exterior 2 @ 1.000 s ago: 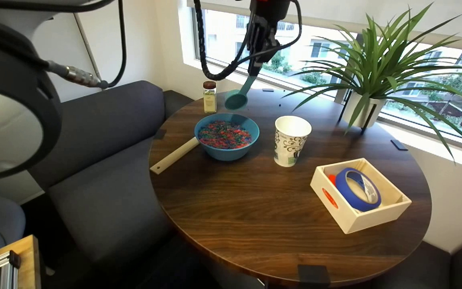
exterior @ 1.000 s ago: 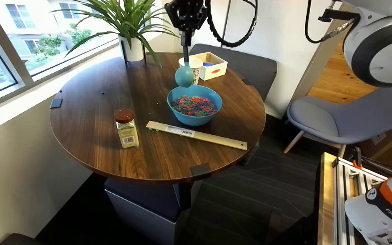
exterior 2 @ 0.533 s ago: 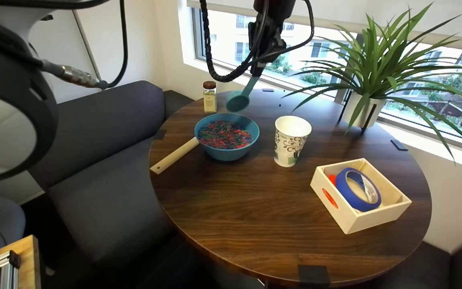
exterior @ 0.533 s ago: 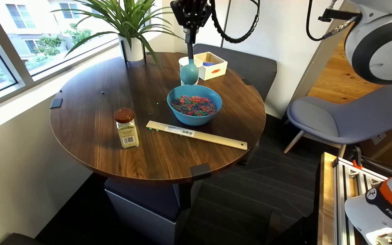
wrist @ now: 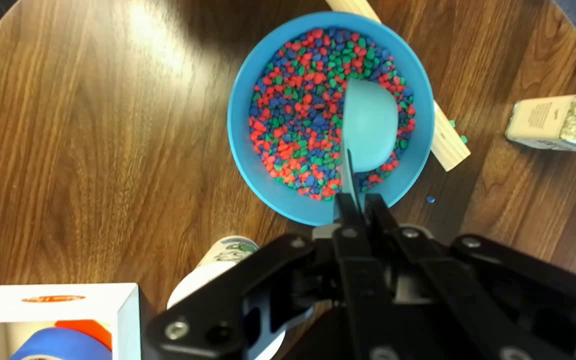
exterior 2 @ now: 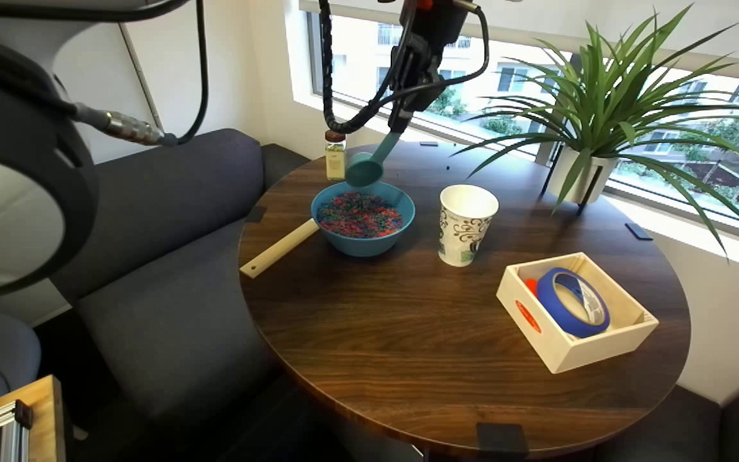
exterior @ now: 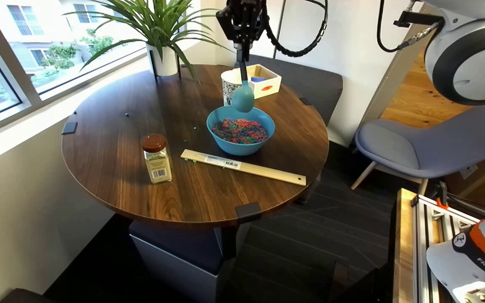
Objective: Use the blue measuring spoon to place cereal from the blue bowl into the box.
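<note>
Claw [wrist: 362, 206] pinches blue measuring spoon [wrist: 371, 125] above cereal [wrist: 293, 115] in blue bowl [wrist: 290, 204], arm base [exterior: 476, 256] marked "FRANKA", jar [exterior: 156, 160] shows barcode

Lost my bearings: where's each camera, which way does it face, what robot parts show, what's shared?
Wrist view: on the wrist, facing down into the blue bowl; gripper at bottom, shut on the blue measuring spoon.
In an exterior view: raised, jar near, looking across the blue bowl toward the paper cup; arm and its base right, gripper top.
In an exterior view: raised, box near, looking back toward the jar; arm left, gripper top.
Both exterior views share the paper cup and plant.
</note>
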{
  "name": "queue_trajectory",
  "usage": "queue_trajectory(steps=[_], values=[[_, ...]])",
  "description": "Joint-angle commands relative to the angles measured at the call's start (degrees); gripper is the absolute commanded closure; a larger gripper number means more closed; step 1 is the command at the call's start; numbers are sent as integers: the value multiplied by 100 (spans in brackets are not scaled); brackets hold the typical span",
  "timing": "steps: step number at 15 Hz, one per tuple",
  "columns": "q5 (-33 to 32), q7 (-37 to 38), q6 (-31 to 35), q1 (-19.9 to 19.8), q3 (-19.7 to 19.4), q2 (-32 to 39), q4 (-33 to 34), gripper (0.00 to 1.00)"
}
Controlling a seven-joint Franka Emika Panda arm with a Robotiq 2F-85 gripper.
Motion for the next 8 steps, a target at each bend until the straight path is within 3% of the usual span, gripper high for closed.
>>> queue_trajectory(steps=[1,8], values=[[318,405,-263,-4,65,36,29,96],[39,1241,920,263,-143,144,98,96]])
